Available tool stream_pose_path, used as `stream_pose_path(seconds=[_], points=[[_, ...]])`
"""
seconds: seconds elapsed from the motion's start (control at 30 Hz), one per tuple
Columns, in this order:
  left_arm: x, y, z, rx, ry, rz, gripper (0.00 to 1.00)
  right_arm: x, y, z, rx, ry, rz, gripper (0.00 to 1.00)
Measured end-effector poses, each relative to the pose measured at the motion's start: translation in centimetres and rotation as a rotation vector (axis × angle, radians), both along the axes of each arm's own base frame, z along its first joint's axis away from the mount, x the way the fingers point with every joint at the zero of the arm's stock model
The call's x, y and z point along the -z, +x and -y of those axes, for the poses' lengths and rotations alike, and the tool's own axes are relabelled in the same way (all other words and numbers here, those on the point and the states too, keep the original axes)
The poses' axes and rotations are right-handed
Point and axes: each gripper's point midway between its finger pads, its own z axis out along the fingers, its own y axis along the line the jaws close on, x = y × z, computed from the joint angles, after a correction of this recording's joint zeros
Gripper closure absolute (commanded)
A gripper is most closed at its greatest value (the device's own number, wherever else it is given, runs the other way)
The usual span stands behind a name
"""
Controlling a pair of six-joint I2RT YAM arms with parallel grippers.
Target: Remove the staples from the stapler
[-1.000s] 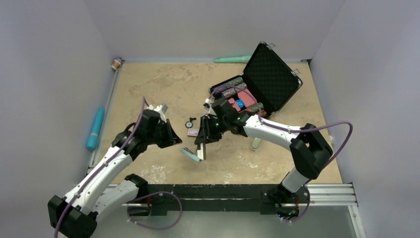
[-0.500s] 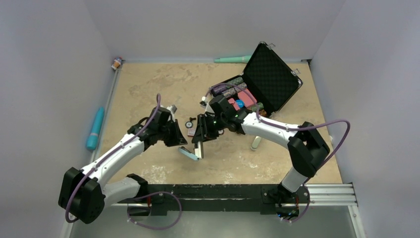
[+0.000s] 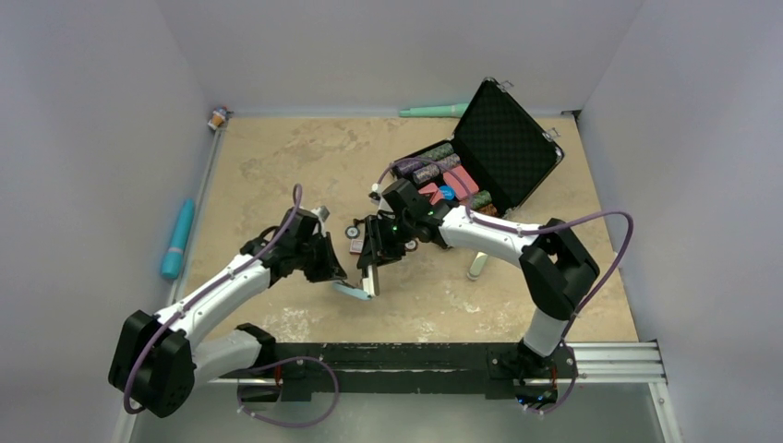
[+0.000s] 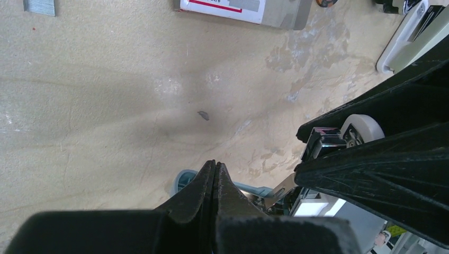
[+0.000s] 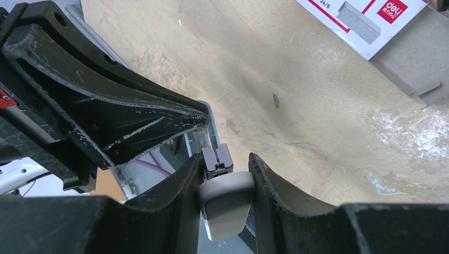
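Observation:
The stapler is held opened over the table's middle front, its light-blue base above the surface. My right gripper is shut on the stapler's pale upper arm, holding it raised; the metal staple channel shows just past the fingertips of this gripper. My left gripper is shut with its tips pressed together, right over the blue base. In the right wrist view its black fingers touch the blue base edge. I see nothing between the left jaws.
A staple box lies just behind the grippers and shows in both wrist views. A loose staple strip lies nearby. An open black case stands back right. A teal tube lies far left.
My left arm has moved down, bringing its shut gripper against the stapler's blue base. My right gripper has shifted slightly left, still holding the upper arm.

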Motion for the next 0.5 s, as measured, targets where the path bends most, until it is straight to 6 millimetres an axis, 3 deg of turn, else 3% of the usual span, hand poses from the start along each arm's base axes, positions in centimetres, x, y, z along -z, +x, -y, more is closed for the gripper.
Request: stream_pose_path(seconds=[0.5], points=[[1.2, -1.4, -0.4, 0.017, 0.004, -0.03, 1.0, 1.3, -0.1, 0.7, 0.051, -0.038, -0.033, 1.0]])
